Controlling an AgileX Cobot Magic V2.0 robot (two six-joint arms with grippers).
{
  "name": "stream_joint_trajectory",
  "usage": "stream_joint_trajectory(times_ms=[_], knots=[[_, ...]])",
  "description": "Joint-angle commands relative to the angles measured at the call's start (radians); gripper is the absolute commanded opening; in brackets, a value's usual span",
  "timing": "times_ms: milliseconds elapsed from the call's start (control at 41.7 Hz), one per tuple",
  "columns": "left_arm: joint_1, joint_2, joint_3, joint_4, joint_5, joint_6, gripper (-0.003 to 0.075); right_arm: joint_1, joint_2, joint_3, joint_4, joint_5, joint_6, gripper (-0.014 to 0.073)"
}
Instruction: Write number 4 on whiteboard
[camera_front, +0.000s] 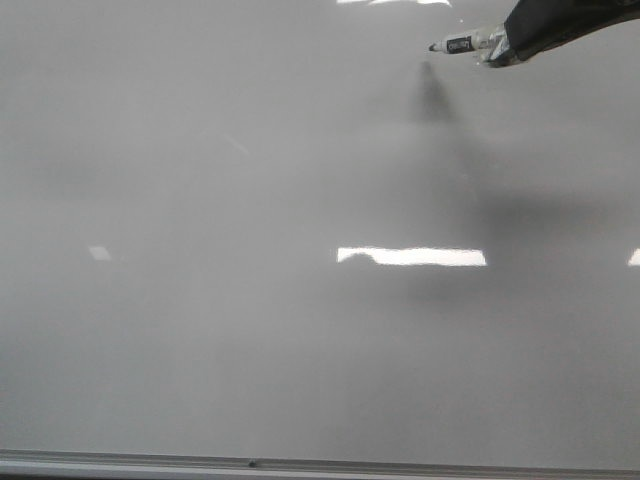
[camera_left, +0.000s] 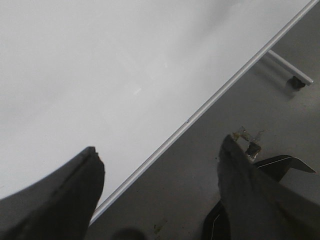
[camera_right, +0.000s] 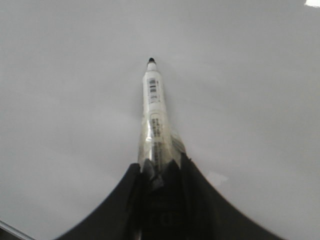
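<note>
**Marker Poised Over a Blank Board**

Here the right hand (camera_front: 497, 50) is pinching a white marker (camera_front: 462, 44), its two dark fingers (camera_right: 131, 195) pressing in on the barrel from both sides. The marker is sticking straight out ahead of the hand, black tip (camera_right: 151, 60) leading, with a barcode label showing on the barrel. Whether the tip is touching the whiteboard (camera_front: 250, 330) or hanging just off it cannot be told; in the front view a soft dark shadow is lying on the board just beside the tip.

The whiteboard is spreading out all around the right hand, glossy and pale grey, carrying bright patches of glare. No drawn line of the number 4 is showing on it in any view.

The left hand (camera_left: 160, 155) is standing spread, its two dark fingers (camera_left: 75, 185) well apart and gripping nothing. Between them the silver frame edge (camera_left: 200, 112) of the board is running diagonally, with grey floor beyond it.
</note>
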Motion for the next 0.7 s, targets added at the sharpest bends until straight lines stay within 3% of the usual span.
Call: stream_joint_trajectory(times_ms=[0, 264, 456, 672], knots=[[0.001, -0.013, -0.025, -0.024, -0.056, -0.009, 0.0472, -0.005, -0.007, -0.039, -0.006, -0.085, -0.010, -0.0068], [0.001, -0.013, -0.025, -0.027, -0.056, -0.009, 0.0472, -0.007, 0.025, -0.046, -0.007, -0.094, -0.010, -0.0068], [0.001, -0.013, -0.025, -0.027, -0.056, -0.009, 0.0472, 0.022, 0.028, -0.046, -0.008, 0.036, -0.054, -0.0068], [0.001, -0.013, -0.025, -0.027, -0.054, -0.009, 0.0472, 0.037, 0.055, -0.046, -0.008, 0.052, -0.064, -0.0068]])
